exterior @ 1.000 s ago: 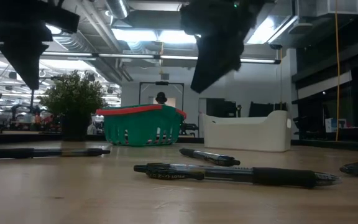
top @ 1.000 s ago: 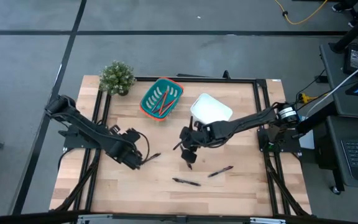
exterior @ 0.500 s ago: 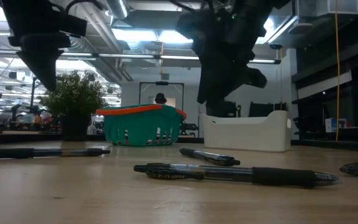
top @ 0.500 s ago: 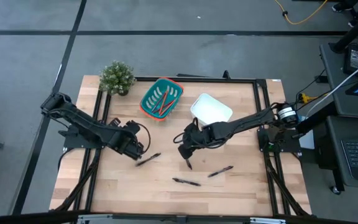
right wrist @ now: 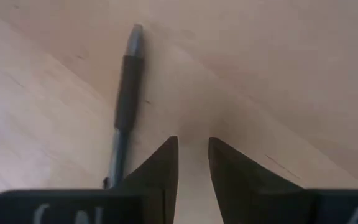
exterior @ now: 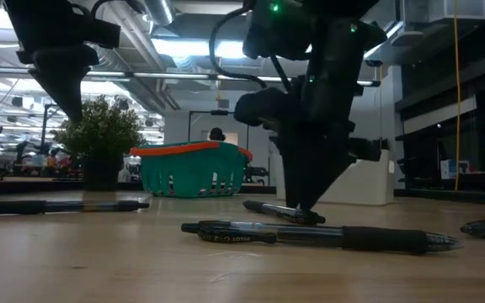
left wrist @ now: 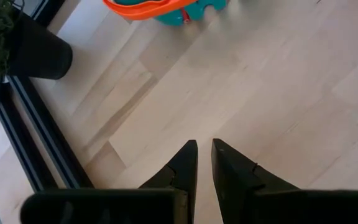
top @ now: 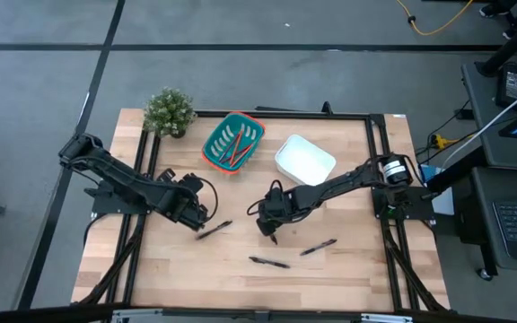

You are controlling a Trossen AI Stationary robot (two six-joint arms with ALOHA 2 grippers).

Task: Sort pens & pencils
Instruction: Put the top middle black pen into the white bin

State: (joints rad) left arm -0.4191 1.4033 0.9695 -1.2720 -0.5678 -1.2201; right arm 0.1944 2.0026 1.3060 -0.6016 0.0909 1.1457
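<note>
- We find little writing to read: pale print runs along the clear barrel of the nearest pen (exterior: 318, 235) in the low view, too small for us to make out, and part of a white label shows on the right wrist's housing.
- We see the right gripper (top: 268, 226) lowered to the pale, straight-grained wooden table (top: 357, 269), its two dark wedge-shaped fingers (right wrist: 160, 171) a narrow slit apart and holding nothing.
- Just beside those fingers lies a pen (right wrist: 124, 93) with a matte dark grip and a grey tip, flat on the wood and apart from the tips.
- Two more slim black pens lie beyond that gripper toward the table's front edge: one (top: 318, 247) off to its right, one (top: 268, 262) nearer the edge.
- We see the left gripper (top: 197, 214) held above the wood, its tapered fingers (left wrist: 181, 171) also a thin gap apart and empty.
- Another pen (top: 214, 230) lies just in front of it.
- Behind both grippers stands a teal slotted basket (top: 214, 145) with an orange rim, holding thin orange-red pencils (top: 238, 150).
- A smooth white rounded tray (top: 305, 159) sits behind the right gripper, and a potted plant (top: 169, 111) at the back left corner.
</note>
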